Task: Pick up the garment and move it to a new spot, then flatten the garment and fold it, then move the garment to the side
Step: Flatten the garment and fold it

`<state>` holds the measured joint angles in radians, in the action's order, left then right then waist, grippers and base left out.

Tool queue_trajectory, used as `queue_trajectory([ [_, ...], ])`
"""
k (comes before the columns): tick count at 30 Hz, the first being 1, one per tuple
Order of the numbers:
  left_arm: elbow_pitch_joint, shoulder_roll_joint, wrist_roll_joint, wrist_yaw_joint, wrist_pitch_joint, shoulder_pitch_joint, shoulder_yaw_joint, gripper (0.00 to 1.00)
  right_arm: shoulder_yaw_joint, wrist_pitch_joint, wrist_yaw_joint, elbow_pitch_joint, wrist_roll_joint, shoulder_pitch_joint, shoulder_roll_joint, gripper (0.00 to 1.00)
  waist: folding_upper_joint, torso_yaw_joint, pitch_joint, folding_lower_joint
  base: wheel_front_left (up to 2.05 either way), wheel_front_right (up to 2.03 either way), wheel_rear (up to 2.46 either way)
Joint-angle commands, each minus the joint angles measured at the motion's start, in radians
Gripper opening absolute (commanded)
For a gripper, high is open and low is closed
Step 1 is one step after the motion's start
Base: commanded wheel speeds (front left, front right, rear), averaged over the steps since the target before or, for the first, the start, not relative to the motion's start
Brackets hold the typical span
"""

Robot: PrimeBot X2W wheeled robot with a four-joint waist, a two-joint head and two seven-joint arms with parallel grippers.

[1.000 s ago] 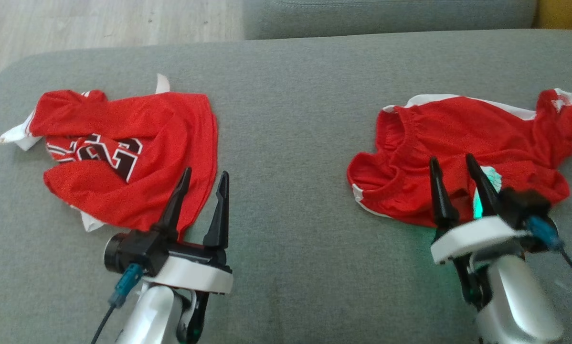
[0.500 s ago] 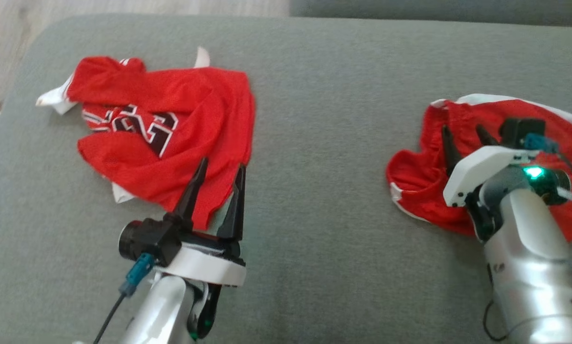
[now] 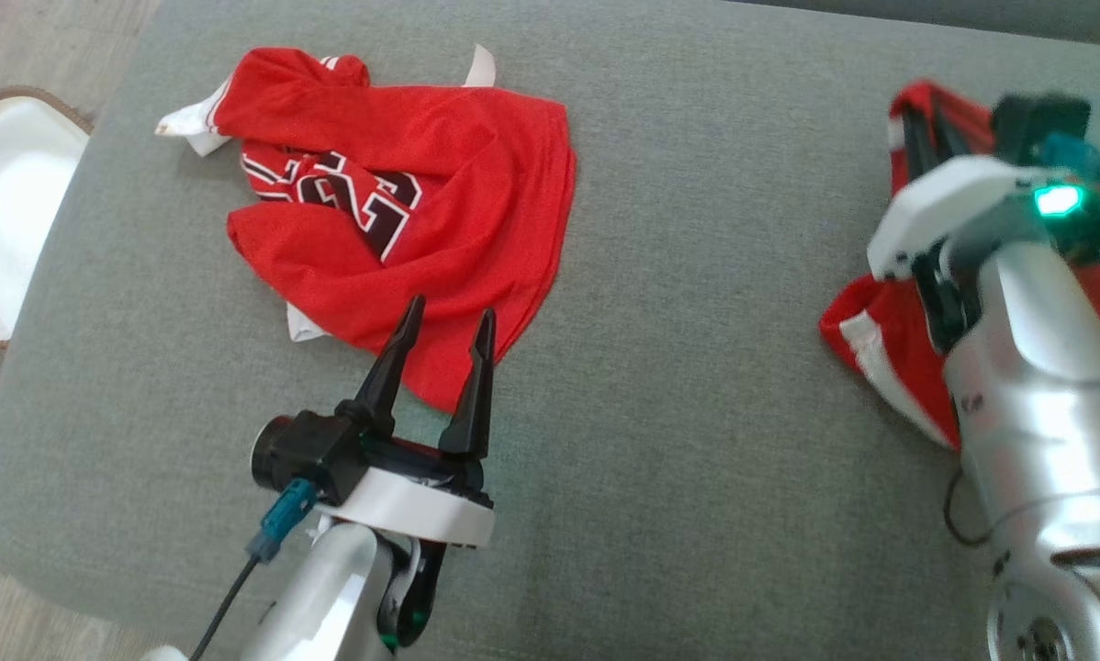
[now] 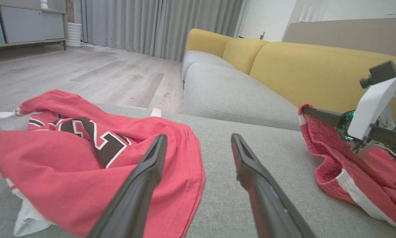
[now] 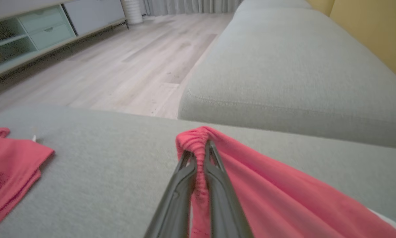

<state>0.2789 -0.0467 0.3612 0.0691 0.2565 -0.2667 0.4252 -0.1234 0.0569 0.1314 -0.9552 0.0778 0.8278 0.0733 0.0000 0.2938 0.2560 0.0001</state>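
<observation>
Between right jaws, garment waistband (image 5: 195, 140).

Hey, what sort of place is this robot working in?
Most likely a home living room: a yellow-backed sofa, long grey curtains over a wood-look floor, and a low sideboard by the wall.

The shorts (image 3: 858, 312) are bright red with a white stripe along the edge and a gathered red waistband. The jersey (image 3: 477, 184) is the same red, with black lettering outlined in white and white trim at its edges. Both lie on a plain grey-green cushion (image 3: 697, 413). The left gripper (image 3: 452, 308) has black fingers, a white collar and a silver forearm with a teal plug; the right gripper (image 5: 198, 149) is coloured alike and carries a green light. The sofa (image 4: 317, 66) has mustard-yellow backs and pale grey seats. The floor (image 4: 85, 72) is light wood-grain.
</observation>
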Motion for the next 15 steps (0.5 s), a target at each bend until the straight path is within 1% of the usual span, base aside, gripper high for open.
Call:
queue_trajectory([
  [1, -0.032, -0.004, 0.005, -0.008, 0.005, -0.034, -0.021, 1.00, 0.034, 0.024, -0.001, 0.022, -0.011, 0.057, -0.014, 0.00, 0.0000, 0.005, -0.001, -0.0001, 0.00, 0.00, 0.00],
  [9, -0.034, -0.004, 0.011, -0.013, 0.005, -0.038, -0.008, 1.00, 0.108, 0.118, -0.001, -0.055, -0.040, 0.204, 0.008, 0.00, 0.0000, 0.031, -0.001, -0.0001, 0.00, 0.00, 0.00],
  [12, -0.034, -0.004, 0.014, -0.014, 0.005, -0.037, -0.007, 1.00, 0.134, 0.131, -0.001, -0.099, -0.058, 0.240, 0.008, 0.01, 0.0000, 0.037, 0.001, -0.0001, 0.00, 0.00, 0.00],
  [13, -0.033, -0.004, 0.014, -0.015, 0.005, -0.036, -0.007, 1.00, 0.146, 0.125, -0.001, -0.120, -0.057, 0.245, 0.010, 0.98, 0.0000, 0.037, 0.001, -0.0001, 0.00, 0.00, 0.00],
  [15, -0.031, -0.004, 0.015, -0.017, 0.005, -0.036, -0.008, 1.00, 0.175, 0.102, -0.001, -0.165, -0.056, 0.249, 0.011, 1.00, 0.0000, 0.036, -0.002, -0.0001, 0.00, 0.00, 0.00],
])
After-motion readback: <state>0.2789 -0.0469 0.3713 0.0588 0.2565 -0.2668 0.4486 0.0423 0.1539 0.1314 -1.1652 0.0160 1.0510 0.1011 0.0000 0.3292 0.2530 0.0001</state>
